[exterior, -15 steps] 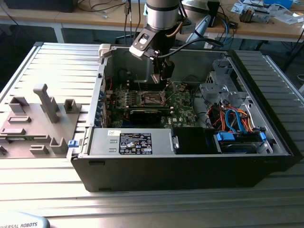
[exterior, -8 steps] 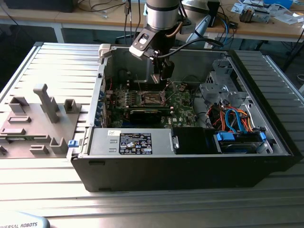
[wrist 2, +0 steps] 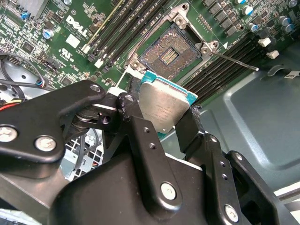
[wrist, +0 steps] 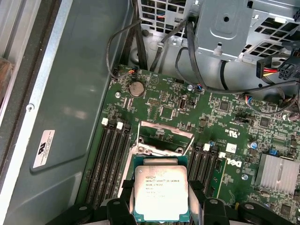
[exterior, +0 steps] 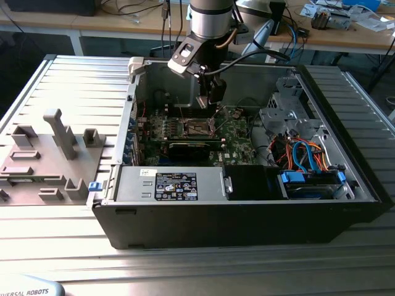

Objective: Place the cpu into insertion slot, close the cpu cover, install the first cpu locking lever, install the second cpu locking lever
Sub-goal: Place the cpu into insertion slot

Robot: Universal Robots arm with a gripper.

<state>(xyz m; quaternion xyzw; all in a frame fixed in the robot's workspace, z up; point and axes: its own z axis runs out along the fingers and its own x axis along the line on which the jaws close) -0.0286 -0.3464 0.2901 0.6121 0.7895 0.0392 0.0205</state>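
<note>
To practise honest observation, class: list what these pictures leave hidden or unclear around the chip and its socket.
First wrist view: the cpu covers most of the insertion slot.
Second wrist view: the hand hides the cpu's lower edge.
Exterior view: the cpu in the hand is too small to make out.

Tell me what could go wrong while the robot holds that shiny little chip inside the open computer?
The gripper pinches the cpu only by two edges, close to the open insertion slot, so it might slip and drop badly. If it comes down crooked, it could sit wrong and damage the slot. The thin locking lever sticking out beside the slot might snag the gripper.
</note>
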